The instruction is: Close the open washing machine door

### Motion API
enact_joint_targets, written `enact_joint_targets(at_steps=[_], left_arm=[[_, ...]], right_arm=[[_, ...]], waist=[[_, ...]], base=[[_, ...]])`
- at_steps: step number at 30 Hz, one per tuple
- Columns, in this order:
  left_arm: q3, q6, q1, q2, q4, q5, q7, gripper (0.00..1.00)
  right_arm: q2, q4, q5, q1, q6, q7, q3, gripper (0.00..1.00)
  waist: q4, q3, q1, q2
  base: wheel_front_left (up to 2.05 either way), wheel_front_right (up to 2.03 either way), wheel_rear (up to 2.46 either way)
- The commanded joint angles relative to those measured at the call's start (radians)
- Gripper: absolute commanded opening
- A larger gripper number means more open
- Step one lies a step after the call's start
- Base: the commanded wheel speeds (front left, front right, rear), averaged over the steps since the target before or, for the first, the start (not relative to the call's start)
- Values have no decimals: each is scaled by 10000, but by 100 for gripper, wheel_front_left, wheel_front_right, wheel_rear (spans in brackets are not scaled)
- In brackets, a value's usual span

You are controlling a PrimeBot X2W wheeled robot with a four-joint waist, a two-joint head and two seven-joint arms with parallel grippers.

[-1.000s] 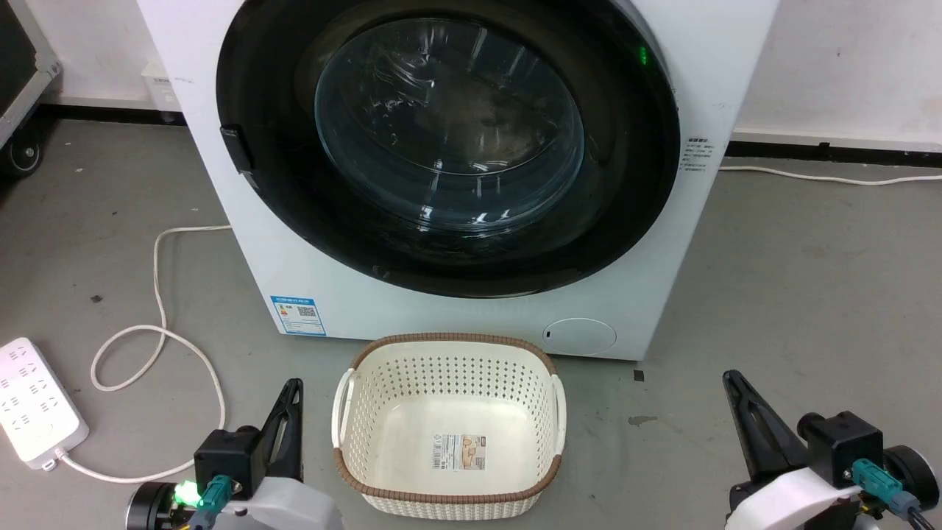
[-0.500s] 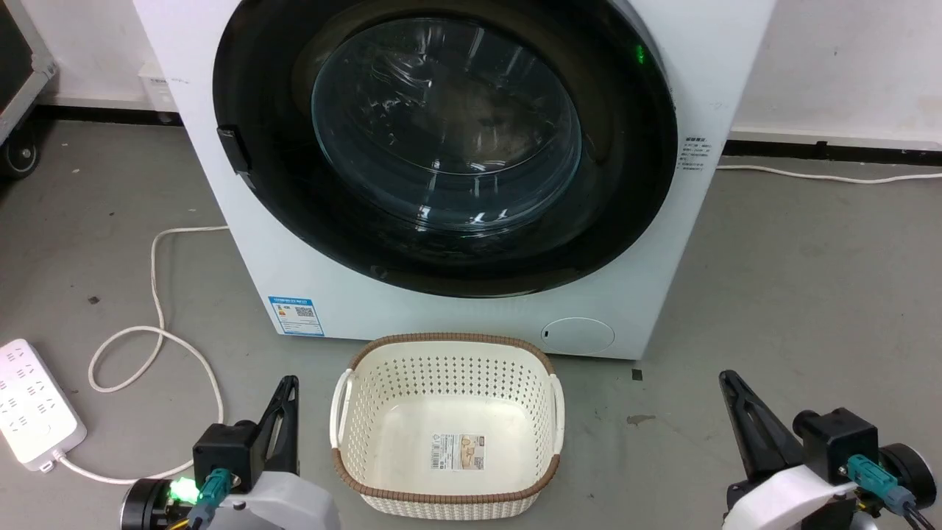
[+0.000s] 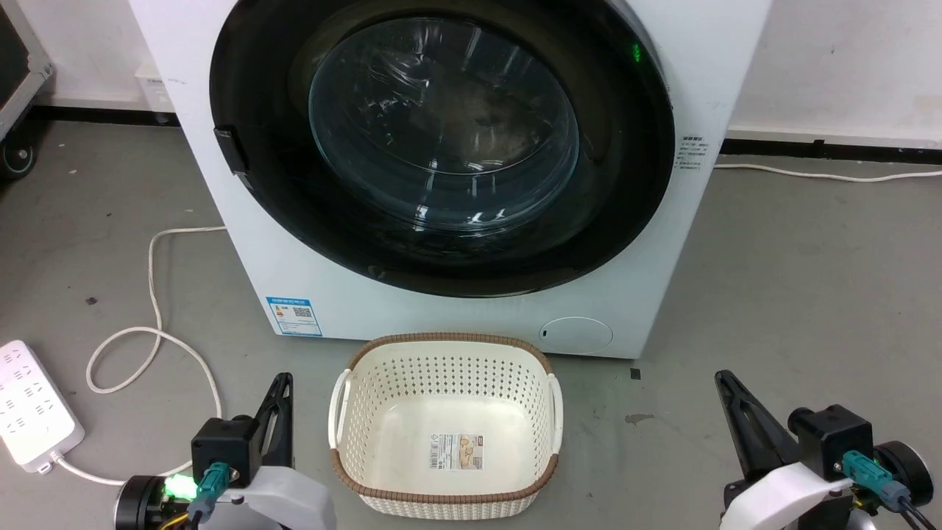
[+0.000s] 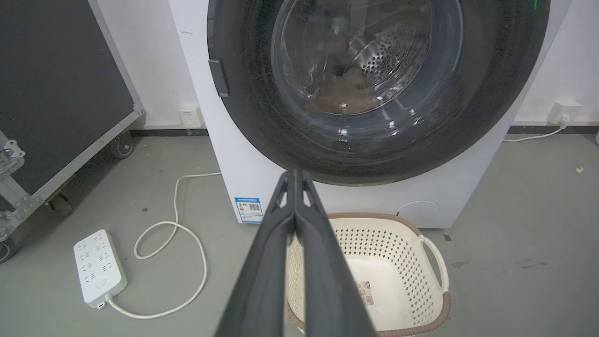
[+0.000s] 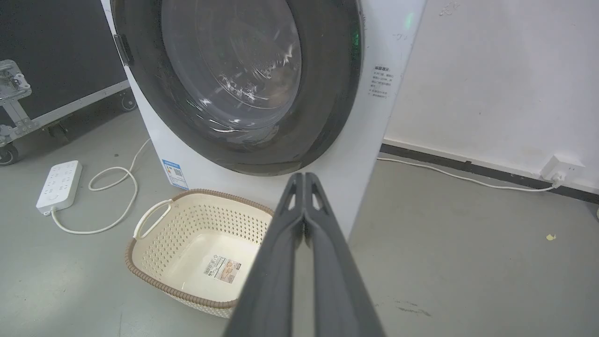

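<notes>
head view, looking down on a front-loader. the washing machine door (image 3: pixel 441 140), black rim w/ a bulging glass bowl, lies flat against the front of the white washing machine (image 3: pixel 412 316). no gap shows along its rim, so it looks shut; whether the catch has clicked, cannot tell. a small black latch tab (image 3: pixel 232 151) sits on the door's left edge.

step in hand, as a judgement: closing looks done, w/ both arms low and well apart from the door. left gripper (image 3: pixel 283 380) is at lower left, right gripper (image 3: pixel 724 378) at lower right. in the wrist views each has its two dark fingers pressed together, tips meeting, nothing held.

next move, if any is needed: prob. a light push on the rim near the latch tab w/ closed fingertips. the left arm is nearer that side.

room: a cream perforated laundry basket (image 3: pixel 449 341) stands on the grey floor (image 3: pixel 795 294) between the grippers, just in front of the machine's base, so a reach should go up and over it. a white power strip (image 3: pixel 33 405) and looped cable (image 3: pixel 151 294) lie at far left. right of the machine there's bare floor.
</notes>
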Motion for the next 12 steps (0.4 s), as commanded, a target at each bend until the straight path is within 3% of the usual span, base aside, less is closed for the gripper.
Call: enact_joint_targets(at_steps=[1,12], left_arm=[[37,28,-150,-7,-58,64,3,0],[37,28,-150,-7,-58,64,3,0]], right_arm=[[55,-74,-76,-142,-7,12,12,0],[55,-74,-76,-142,-7,12,12,0]], waist=[[0,0,0,-1],[0,0,0,-1]], base=[[0,0,0],[0,0,0]])
